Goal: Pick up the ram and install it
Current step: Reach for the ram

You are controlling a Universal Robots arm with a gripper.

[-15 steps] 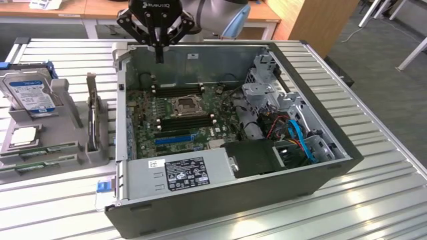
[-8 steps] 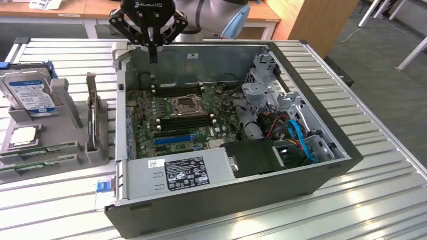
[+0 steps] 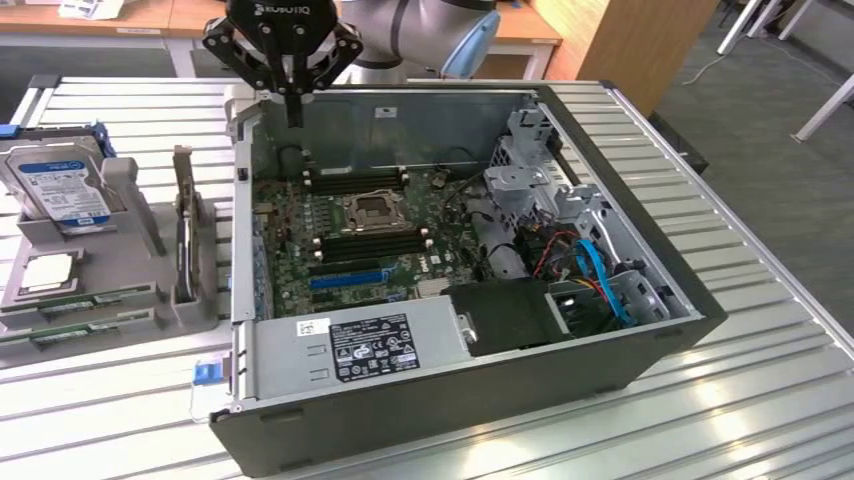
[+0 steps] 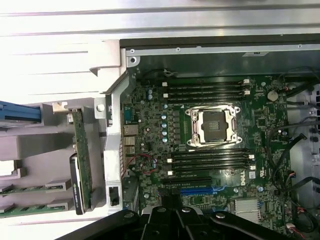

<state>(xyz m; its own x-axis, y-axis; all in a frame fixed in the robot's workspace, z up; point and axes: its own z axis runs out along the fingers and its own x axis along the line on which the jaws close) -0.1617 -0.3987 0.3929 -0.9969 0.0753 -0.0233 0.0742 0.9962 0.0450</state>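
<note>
The gripper (image 3: 292,115) hung closed and empty at 11 o'clock of the case (image 3: 467,400); the ram (image 3: 96,298) lay slotted in the holder (image 3: 167,305) at 9 o'clock, presented for pickup.

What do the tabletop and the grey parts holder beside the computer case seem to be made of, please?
The tabletop looks like bare metal: ribbed slats with bright reflections. The grey parts holder is probably matte plastic: dull, even grey, no glare.
</note>
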